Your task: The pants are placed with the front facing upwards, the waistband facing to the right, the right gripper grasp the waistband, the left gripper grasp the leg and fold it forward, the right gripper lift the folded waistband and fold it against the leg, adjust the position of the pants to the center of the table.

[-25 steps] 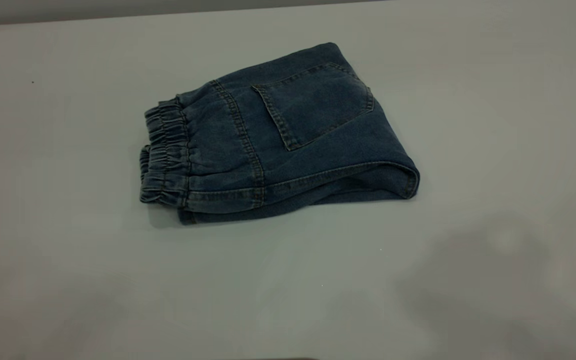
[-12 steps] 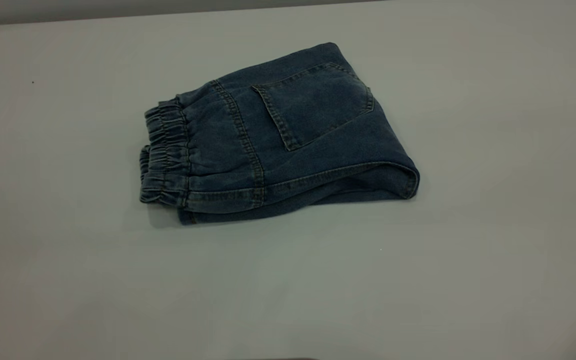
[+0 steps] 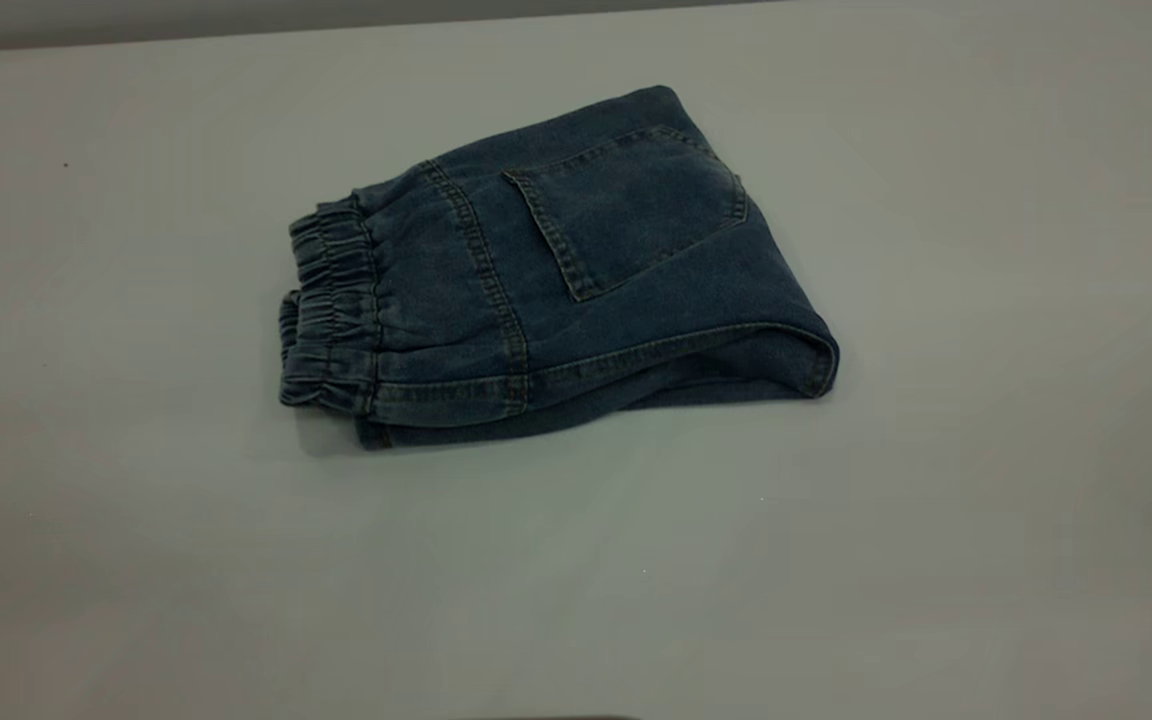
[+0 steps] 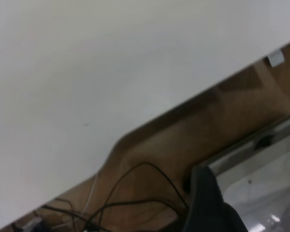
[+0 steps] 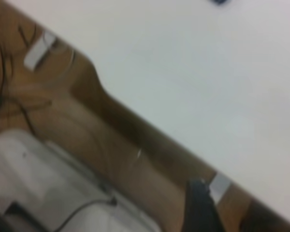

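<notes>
The folded pants [image 3: 556, 280] are being shown lying mid-desk [image 3: 986, 300] only in the exterior view, while each wrist view is showing one dark end effector finger, spread undeterminable.

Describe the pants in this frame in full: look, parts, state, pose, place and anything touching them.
The pants are dark blue denim with tan stitching, folded into a compact, roughly rectangular bundle. A patch pocket faces up. The gathered elastic waistband forms the bundle's left end; a rounded fold closes the right end. They lie flat near the middle of the table, angled slightly. Only the table touches them; no gripper appears in the exterior view.
</notes>
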Action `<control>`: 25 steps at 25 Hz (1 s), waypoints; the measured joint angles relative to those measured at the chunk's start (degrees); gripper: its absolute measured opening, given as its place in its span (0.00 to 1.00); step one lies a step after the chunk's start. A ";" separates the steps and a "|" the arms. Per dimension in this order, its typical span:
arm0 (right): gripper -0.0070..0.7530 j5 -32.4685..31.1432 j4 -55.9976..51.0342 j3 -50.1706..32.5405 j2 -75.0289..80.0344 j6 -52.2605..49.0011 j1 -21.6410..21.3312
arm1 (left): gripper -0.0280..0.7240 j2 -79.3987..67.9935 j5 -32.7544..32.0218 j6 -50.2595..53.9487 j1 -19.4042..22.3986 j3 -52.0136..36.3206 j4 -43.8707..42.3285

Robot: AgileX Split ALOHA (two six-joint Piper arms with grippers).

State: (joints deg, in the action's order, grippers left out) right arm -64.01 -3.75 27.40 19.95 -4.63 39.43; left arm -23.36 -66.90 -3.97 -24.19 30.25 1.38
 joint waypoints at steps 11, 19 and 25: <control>0.50 -0.27 2.61 -0.63 -6.43 -0.38 0.00 | 0.58 0.34 3.09 0.11 -0.04 -2.10 0.32; 0.50 -0.27 2.67 -0.66 -6.43 -0.38 0.00 | 0.58 0.34 3.20 0.14 -0.04 -2.10 0.32; 0.50 -0.27 2.67 -0.66 -6.45 -0.38 0.00 | 0.58 0.34 3.20 0.14 -0.04 -2.10 0.32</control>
State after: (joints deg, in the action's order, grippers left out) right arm -64.28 -1.08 26.74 13.50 -5.01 39.43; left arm -23.02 -63.70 -3.83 -24.23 28.15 1.70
